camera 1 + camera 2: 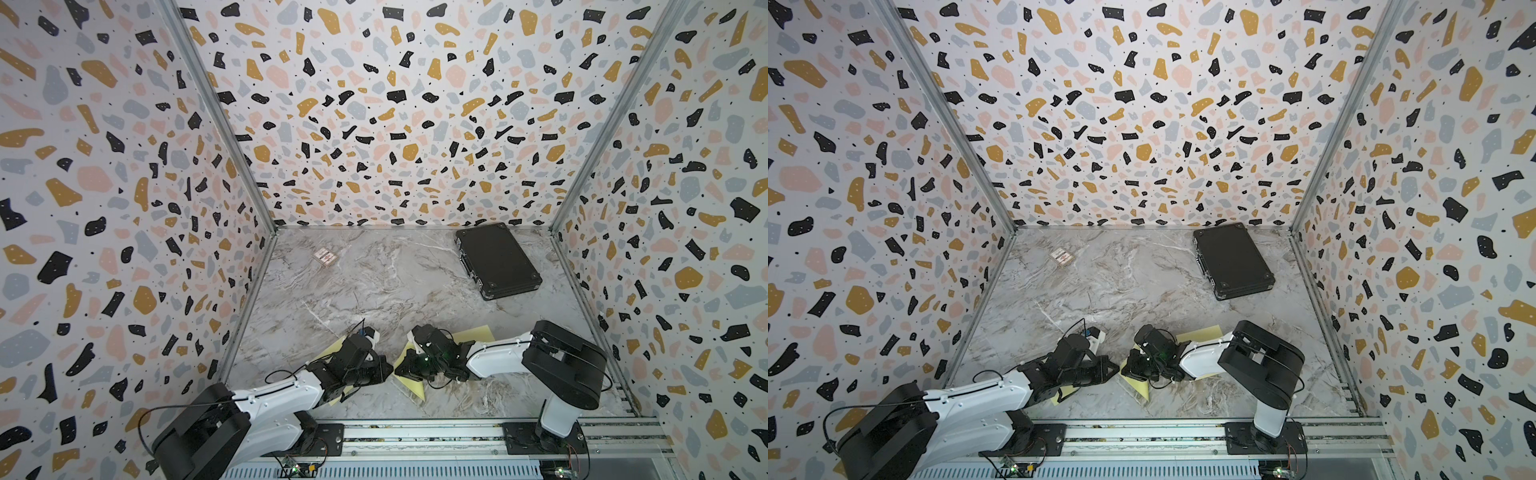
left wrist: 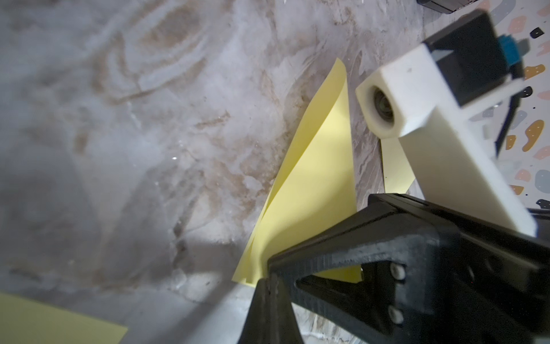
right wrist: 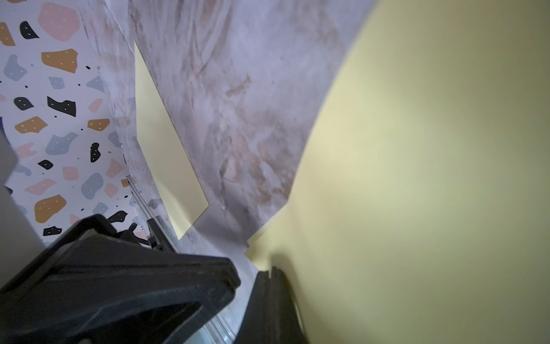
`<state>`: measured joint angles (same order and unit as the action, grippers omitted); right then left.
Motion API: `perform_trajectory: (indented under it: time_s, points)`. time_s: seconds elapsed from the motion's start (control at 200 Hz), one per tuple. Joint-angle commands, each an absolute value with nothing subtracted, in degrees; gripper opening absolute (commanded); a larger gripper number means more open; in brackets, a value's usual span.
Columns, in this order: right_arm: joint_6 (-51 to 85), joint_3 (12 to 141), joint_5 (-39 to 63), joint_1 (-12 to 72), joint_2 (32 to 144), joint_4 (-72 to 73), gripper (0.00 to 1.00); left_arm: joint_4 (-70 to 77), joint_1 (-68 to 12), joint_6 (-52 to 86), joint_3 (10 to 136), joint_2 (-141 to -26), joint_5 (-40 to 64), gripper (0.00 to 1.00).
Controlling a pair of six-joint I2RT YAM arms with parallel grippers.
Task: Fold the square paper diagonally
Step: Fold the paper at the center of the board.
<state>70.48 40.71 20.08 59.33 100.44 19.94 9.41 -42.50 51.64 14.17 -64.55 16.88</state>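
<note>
Right end effector [image 3: 269, 272] pinching paper [image 3: 416, 178] corner

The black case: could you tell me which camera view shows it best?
Both top views: the black case lies whole and unblocked. The left wrist view shows perhaps a sliver of it, and the right wrist view shows nothing.
</note>
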Motion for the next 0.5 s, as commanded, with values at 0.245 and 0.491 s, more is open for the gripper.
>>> perform_trajectory:
  time_s: [0.245,0.491]
  points:
    - [70.39,38.67,17.84,59.77,101.16,13.14,0.00,12.44,-42.74,50.45,16.80,-69.08,15.75,0.00]
    - [70.87,38.54,18.28,59.77,102.26,14.59,0.00,10.99,-42.80,48.13,15.90,-69.67,14.85,0.00]
